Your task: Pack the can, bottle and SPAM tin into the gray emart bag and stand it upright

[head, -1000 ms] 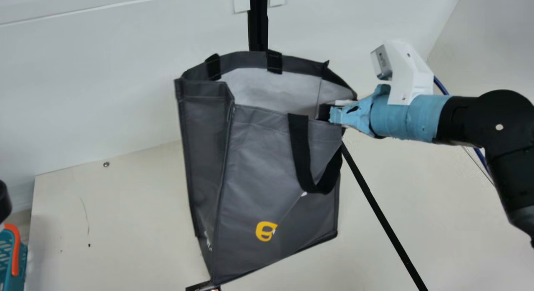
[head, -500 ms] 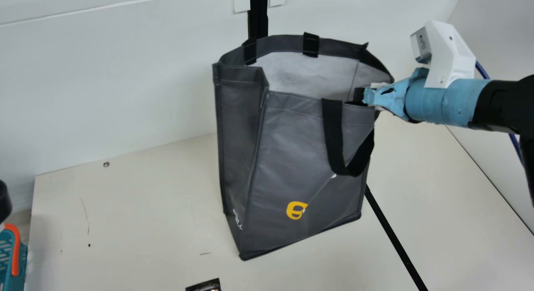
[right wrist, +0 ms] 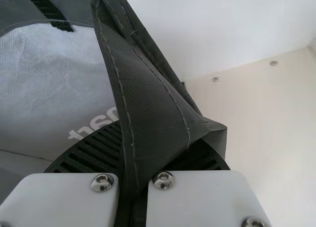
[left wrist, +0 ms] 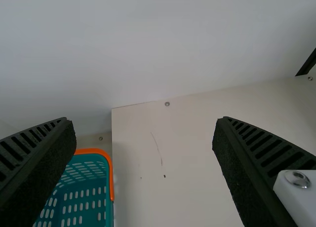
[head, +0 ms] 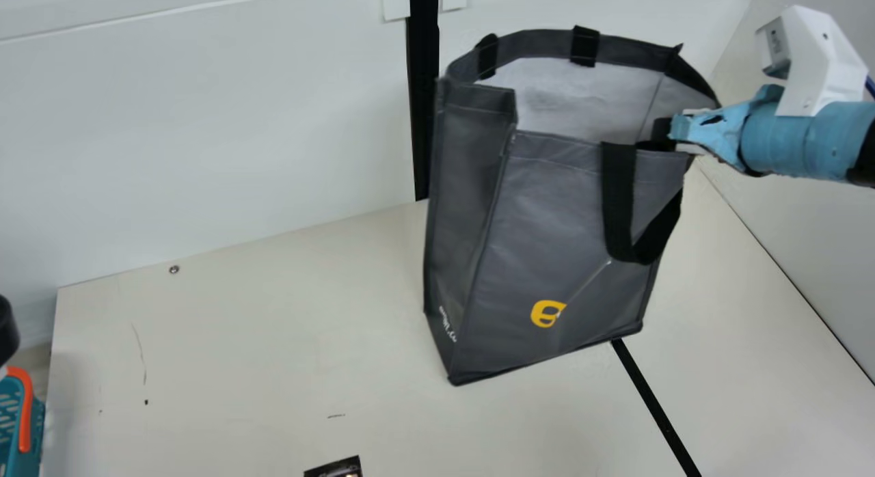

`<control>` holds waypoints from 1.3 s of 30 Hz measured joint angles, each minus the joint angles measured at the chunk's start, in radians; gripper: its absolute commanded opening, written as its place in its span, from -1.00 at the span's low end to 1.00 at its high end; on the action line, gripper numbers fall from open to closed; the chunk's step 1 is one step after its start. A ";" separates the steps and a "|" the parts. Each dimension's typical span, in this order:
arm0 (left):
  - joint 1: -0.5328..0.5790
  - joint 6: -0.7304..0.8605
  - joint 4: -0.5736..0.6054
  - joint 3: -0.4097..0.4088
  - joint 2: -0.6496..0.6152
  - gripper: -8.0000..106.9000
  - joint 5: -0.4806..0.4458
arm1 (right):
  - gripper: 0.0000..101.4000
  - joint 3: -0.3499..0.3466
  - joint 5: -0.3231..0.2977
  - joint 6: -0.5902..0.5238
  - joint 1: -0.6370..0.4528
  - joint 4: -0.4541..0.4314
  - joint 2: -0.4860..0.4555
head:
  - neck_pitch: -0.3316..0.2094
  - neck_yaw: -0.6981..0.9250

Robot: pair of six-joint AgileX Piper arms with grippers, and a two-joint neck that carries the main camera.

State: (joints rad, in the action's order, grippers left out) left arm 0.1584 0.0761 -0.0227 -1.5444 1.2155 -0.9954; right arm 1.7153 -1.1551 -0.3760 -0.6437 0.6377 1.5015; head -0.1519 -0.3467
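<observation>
Fabric at the rim is pinched by the right gripper, the left gripper being spread empty, and the gray emart bag, apparently hung over the table, should be lowered gently until its base is flat before release.

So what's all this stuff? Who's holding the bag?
It's a robot with two arms at a table. One picture comes from a camera on its neck, the other two from cameras on its wrists. The right end effector, its pinching hand, grips the gray bag by the top edge. The left end effector is open. A small dark thing lies on the table, too cut off to name. A blue-green basket is at the left.
</observation>
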 measured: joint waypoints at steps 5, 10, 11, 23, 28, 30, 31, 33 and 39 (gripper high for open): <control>0.000 0.000 0.000 0.000 0.000 0.71 0.000 | -1.00 0.057 -0.034 -0.021 -0.071 0.005 0.037 | 0.000 -0.002; 0.000 0.000 0.000 0.000 0.000 0.71 0.000 | -1.00 0.117 -0.064 -0.038 -0.143 0.019 0.079 | 0.000 0.000; 0.000 0.000 0.000 0.000 0.000 0.71 0.000 | -1.00 0.128 -0.067 -0.043 -0.157 0.019 0.088 | 0.000 0.000; 0.000 0.000 0.000 0.000 0.000 0.71 0.000 | -1.00 0.206 -0.064 -0.111 -0.288 0.012 0.184 | 0.000 -0.002; 0.000 0.000 0.000 0.000 0.000 0.71 0.000 | -1.00 0.245 -0.064 -0.133 -0.338 0.004 0.227 | 0.000 0.000; 0.000 0.000 0.000 0.000 0.000 0.71 0.000 | -1.00 0.263 -0.066 -0.139 -0.357 0.003 0.246 | 0.000 -0.002; 0.000 0.000 0.000 0.000 0.000 0.71 0.000 | -1.00 0.269 -0.066 -0.144 -0.364 0.003 0.253 | 0.000 0.000; 0.000 0.000 0.000 0.000 0.000 0.71 0.000 | -1.00 0.285 -0.066 -0.148 -0.380 -0.002 0.270 | 0.000 -0.002; 0.000 0.000 0.000 0.000 0.000 0.71 0.000 | -1.00 0.323 -0.066 -0.154 -0.413 -0.004 0.304 | 0.000 0.000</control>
State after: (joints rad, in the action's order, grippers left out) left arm 0.1584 0.0761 -0.0227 -1.5444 1.2155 -0.9954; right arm 2.0382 -1.2208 -0.5305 -1.0567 0.6333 1.8053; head -0.1519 -0.3467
